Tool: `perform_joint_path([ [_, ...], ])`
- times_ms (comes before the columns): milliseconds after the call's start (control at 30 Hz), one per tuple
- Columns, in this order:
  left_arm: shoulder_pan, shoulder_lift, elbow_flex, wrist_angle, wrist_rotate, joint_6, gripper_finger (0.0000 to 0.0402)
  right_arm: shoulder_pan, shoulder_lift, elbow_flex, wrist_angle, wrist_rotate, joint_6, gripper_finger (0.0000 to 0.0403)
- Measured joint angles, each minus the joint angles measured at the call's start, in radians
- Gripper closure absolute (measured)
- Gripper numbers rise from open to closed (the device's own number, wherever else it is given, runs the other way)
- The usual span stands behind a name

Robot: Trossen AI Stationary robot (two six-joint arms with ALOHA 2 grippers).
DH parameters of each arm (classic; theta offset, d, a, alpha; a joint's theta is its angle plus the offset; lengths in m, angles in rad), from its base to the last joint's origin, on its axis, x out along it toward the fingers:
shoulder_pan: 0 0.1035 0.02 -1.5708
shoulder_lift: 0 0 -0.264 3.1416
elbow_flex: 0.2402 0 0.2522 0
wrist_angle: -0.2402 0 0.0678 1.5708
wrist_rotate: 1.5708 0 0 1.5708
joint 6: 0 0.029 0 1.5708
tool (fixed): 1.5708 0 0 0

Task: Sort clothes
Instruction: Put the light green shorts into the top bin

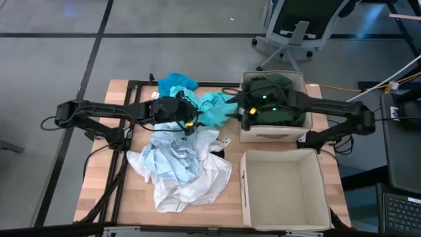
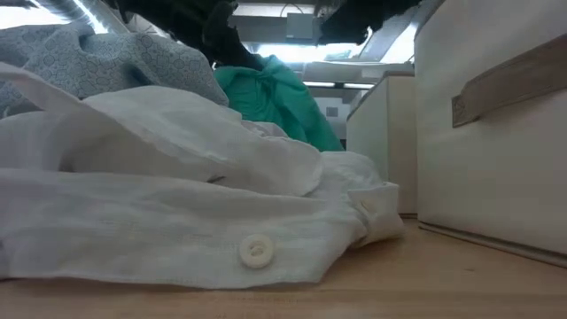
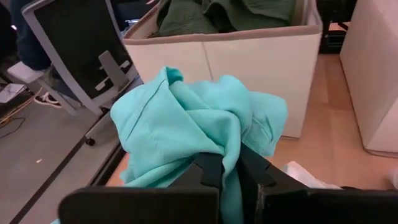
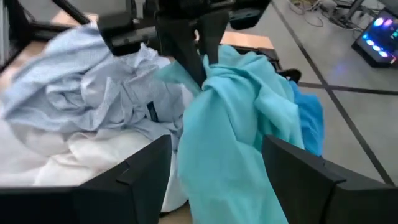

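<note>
Left wrist view puts you right at the action: the left gripper (image 3: 227,171) has its two dark fingers (image 3: 210,169) pinched together on a fold of the teal garment (image 3: 199,118), which bunches up just beyond the tips and hangs down around them. From the other side, the right gripper (image 4: 214,165) faces the same cloth with its fingers (image 4: 134,171) wide apart, the teal hanging in the gap between them but not touching either as far as I can see. Past the teal from the left fingers stands the beige box (image 3: 249,56) with dark green clothes (image 3: 217,15) already in it; a second box (image 1: 286,191) sits just beside that one with nothing showing inside. Below the left fingers lie the pale blue shirt (image 1: 172,158) and the white shirt (image 2: 177,221), heaped on the table (image 1: 99,191). To my eye this is a handover or a two-handed lift of the teal piece; doing it well means the right fingers closing on a thick bunch of cloth, clear of the left tips, before the left lets go, then lifting high enough that the trailing hem clears the box rim. A small tag (image 4: 152,112) shows on the pale blue shirt, but I cannot read it; no other writing or brand is legible.
</note>
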Motion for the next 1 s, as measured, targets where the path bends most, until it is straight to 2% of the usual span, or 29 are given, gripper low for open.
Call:
perform_joint_path([
  [500,-0.04,0.001,0.001,0.025,0.001,0.006,0.039,0.031,0.247,0.0,0.287,-0.005,-0.04,0.015],
  [767,-0.066,0.001,0.001,0.1,0.114,0.035,0.0389,0.032,0.336,0.0,0.416,-0.014,-0.037,0.015],
  [1000,-0.067,0.001,0.001,0.123,0.13,0.032,0.0389,0.031,0.395,0.0,0.53,-0.055,-0.035,0.015],
])
